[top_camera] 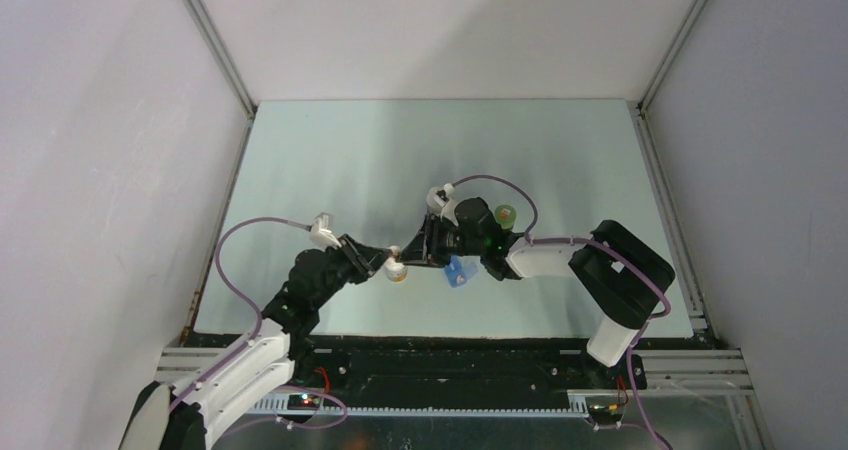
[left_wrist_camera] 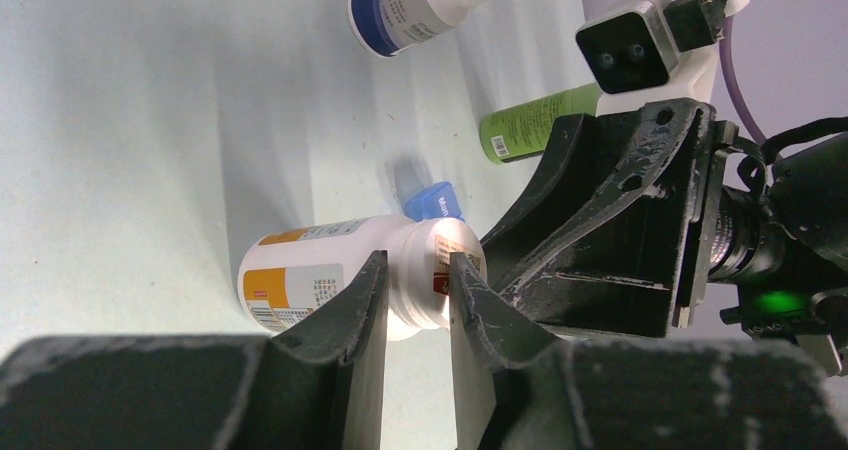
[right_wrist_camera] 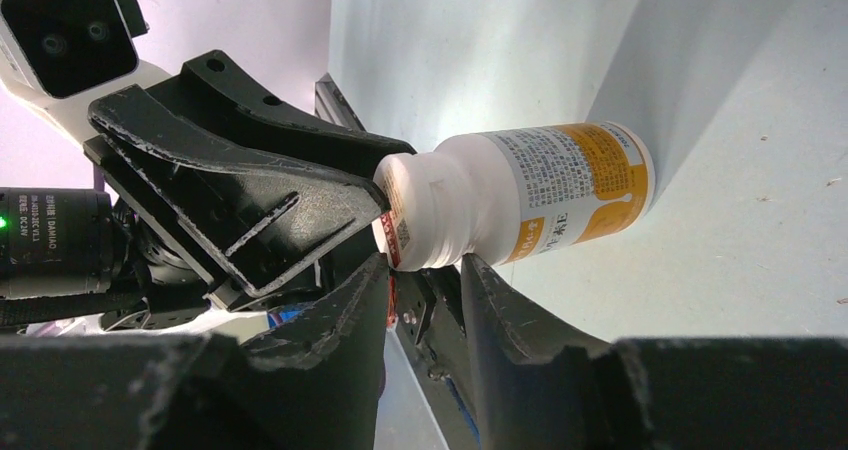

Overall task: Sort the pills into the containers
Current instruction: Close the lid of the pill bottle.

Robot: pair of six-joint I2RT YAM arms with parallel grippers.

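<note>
while my left pincer (left_wrist_camera: 415, 262) was clenched on the capped end of the white, orange-labelled bottle (left_wrist_camera: 300, 275), my right pincer (right_wrist_camera: 423, 266) had its fingers set apart on either side of the cap (right_wrist_camera: 425, 205), and i could not tell whether they pressed it or stood free. the bottle was roughly upright above the table (top_camera: 400, 150), its long axis running from the label end to the cap, where both pincers met. the blue pill box (top_camera: 458, 273) sat on the table near that cap, on my right arm's side and nearer the right pincer than the left. i saw no loose pills; i judged that any pouring would need to tip cap-first toward that box.
</note>
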